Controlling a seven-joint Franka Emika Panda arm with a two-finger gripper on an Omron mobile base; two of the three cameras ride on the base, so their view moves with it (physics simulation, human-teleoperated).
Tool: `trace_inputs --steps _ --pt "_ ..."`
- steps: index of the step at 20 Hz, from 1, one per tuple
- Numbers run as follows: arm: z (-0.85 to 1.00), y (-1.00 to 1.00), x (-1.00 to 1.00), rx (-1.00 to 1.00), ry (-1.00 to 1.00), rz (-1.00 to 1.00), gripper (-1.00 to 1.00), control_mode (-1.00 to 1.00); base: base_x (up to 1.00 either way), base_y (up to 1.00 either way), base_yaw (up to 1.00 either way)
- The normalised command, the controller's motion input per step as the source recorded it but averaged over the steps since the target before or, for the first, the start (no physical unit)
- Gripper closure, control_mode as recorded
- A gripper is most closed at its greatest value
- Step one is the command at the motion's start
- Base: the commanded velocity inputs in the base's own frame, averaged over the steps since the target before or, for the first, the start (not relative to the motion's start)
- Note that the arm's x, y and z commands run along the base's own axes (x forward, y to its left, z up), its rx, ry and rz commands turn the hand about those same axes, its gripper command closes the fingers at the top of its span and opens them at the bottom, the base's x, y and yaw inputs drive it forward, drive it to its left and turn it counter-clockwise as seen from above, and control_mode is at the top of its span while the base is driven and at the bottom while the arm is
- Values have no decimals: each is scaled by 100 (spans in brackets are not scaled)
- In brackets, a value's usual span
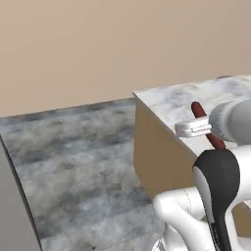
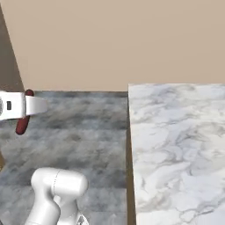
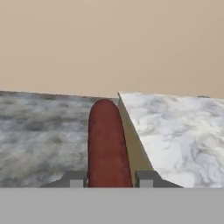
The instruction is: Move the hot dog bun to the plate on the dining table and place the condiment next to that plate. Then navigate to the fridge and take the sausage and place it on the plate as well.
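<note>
The white two-finger gripper [image 3: 109, 178] squeezes the short dark red sausage [image 3: 107, 144], which sticks straight out ahead. Both hang beside the white marble dining table [image 3: 175, 131], over grey floor.

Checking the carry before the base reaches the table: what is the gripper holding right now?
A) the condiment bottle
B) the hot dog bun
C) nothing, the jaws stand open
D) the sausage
D: in the hand view the gripper is closed on the dark red sausage, which sticks out between its fingertips, short of the dining table.
</note>
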Motion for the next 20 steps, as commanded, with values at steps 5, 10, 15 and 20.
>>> trace_inputs --steps 5,10,15,20 --pt "0 0 0 0 0 0 100 100 6 -11 -83" --pt "0 0 0 0 0 0 100 100 33 10 -68" --pt "0 0 0 0 0 0 100 100 67 86 -44" --pt "0 0 0 0 0 0 100 100 83 99 -38"
